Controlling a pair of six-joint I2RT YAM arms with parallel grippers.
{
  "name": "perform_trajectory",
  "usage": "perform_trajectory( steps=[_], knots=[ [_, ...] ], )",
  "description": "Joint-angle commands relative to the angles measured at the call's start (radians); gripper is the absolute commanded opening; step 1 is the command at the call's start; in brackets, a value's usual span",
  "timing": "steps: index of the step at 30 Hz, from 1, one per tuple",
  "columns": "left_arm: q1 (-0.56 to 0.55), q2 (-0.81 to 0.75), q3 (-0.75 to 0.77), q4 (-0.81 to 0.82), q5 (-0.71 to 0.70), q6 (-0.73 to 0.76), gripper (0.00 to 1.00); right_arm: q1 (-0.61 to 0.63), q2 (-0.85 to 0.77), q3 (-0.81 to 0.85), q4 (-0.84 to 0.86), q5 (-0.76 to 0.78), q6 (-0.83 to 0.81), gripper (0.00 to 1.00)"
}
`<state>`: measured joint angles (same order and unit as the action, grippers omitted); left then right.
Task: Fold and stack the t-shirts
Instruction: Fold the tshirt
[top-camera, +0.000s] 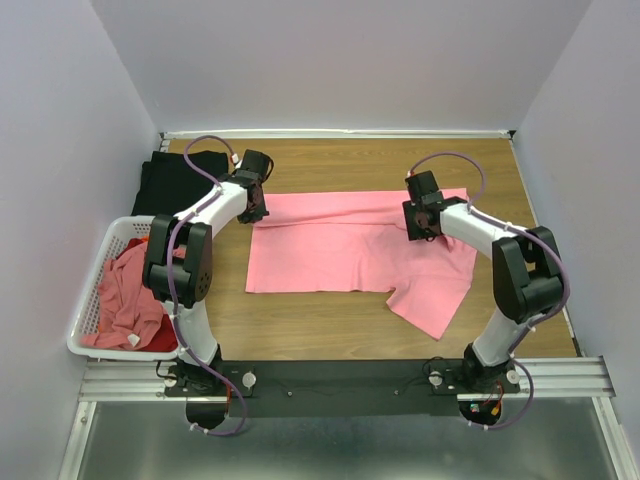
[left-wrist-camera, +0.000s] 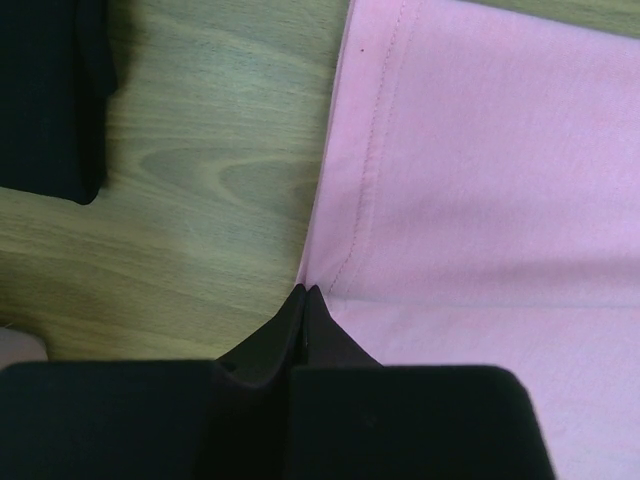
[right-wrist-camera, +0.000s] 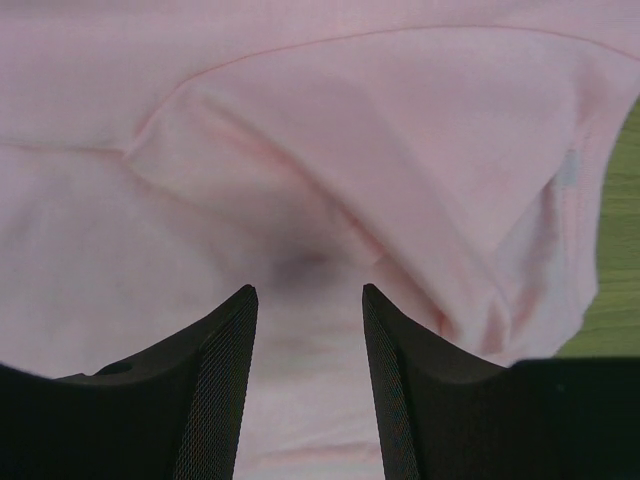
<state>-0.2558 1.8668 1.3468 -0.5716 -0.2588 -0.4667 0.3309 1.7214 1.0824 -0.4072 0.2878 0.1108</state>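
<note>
On the far left the pale lilac left wall (top-camera: 60, 120) runs down beside the table. Against it stands a white slatted basket (top-camera: 85, 310), which holds crumpled salmon-pink t-shirts (top-camera: 125, 295) and a red one (top-camera: 160, 340) under them. Behind the basket, in the far left corner of the table, a black t-shirt (top-camera: 170, 180) lies flat.

The wooden table (top-camera: 330, 165) has a light brown grain. My left gripper (left-wrist-camera: 303, 295) is clenched, with the two tips pressed together. They rest exactly at the left edge of the pink t-shirt (top-camera: 340, 250), where a crease starts. I cannot tell if cloth is caught between them.

The pink t-shirt lies spread in the middle of the table, mostly flat. One sleeve (top-camera: 435, 300) points toward the near right side.

My right gripper (right-wrist-camera: 305, 290) is low over the far right part of this shirt. Its fingers (right-wrist-camera: 225, 340) stand apart and nothing is grasped. Between and in front of them the cloth is raised in soft folds.

The back wall (top-camera: 340, 60) and the right wall (top-camera: 590, 120) are plain and of the same pale colour. At the near edge a metal rail (top-camera: 560, 375) carries both arm bases, and below it a grey metal sheet (top-camera: 330, 445) is visible.
</note>
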Motion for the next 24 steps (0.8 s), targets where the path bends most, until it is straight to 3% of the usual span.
perform_trajectory(
  steps=[1,6,12,22,24],
  knots=[
    [-0.003,-0.004,0.018,-0.011,-0.028,0.013,0.0,0.005,0.044,0.057,-0.007,0.16,-0.06,0.54],
    [-0.003,-0.001,0.021,-0.011,-0.028,0.011,0.0,0.003,0.102,0.086,0.001,0.152,-0.066,0.54],
    [-0.003,0.006,0.031,-0.013,-0.022,0.013,0.0,0.003,0.124,0.105,0.001,0.119,-0.08,0.43],
    [-0.003,0.008,0.028,-0.004,-0.014,0.016,0.0,0.017,0.09,0.077,0.002,0.071,-0.083,0.42],
    [-0.003,0.009,0.029,-0.004,-0.013,0.016,0.0,0.016,0.104,0.077,0.002,0.077,-0.082,0.36]
  ],
)
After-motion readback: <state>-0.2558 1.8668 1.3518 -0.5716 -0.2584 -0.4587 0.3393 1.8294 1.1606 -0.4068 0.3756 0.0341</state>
